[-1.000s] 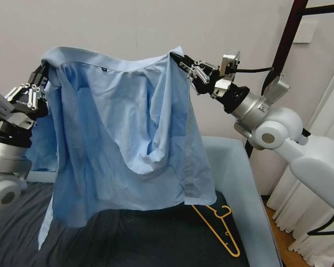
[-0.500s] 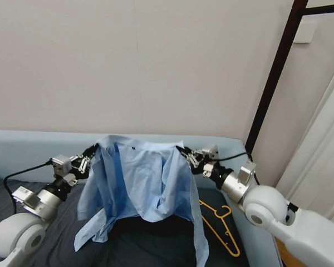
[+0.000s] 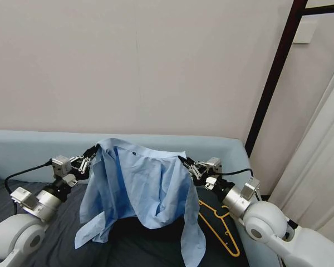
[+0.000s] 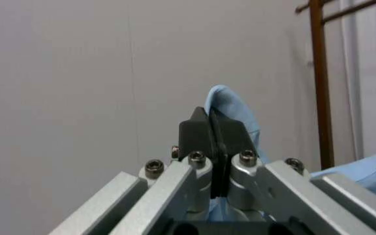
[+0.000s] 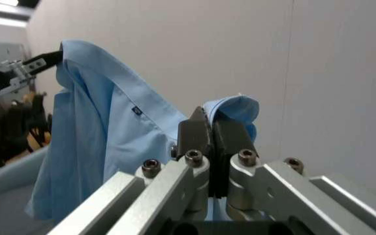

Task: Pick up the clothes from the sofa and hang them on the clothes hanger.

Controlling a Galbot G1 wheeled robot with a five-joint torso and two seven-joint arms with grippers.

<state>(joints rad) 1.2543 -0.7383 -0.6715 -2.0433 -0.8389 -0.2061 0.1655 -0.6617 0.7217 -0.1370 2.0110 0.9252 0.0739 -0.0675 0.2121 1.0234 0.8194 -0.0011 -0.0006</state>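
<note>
A light blue shirt (image 3: 139, 189) hangs spread between my two grippers above the sofa's dark seat (image 3: 22, 245). My left gripper (image 3: 93, 151) is shut on the shirt's left shoulder; the left wrist view has its black pads (image 4: 212, 134) pinched on blue cloth (image 4: 230, 105). My right gripper (image 3: 183, 162) is shut on the other shoulder, and the right wrist view shows blue fabric (image 5: 237, 108) clamped between its pads. A yellow hanger (image 3: 220, 225) lies flat on the seat below my right arm, partly hidden by the shirt's hem.
The sofa's pale blue backrest (image 3: 33, 144) runs along the beige wall. A dark wooden rack post (image 3: 270, 83) rises at the right, with white curtains (image 3: 317, 161) beyond it.
My arms have lowered the shirt; the shirt now looks small and low over the sofa. Since half a second ago the right gripper has dropped slightly.
</note>
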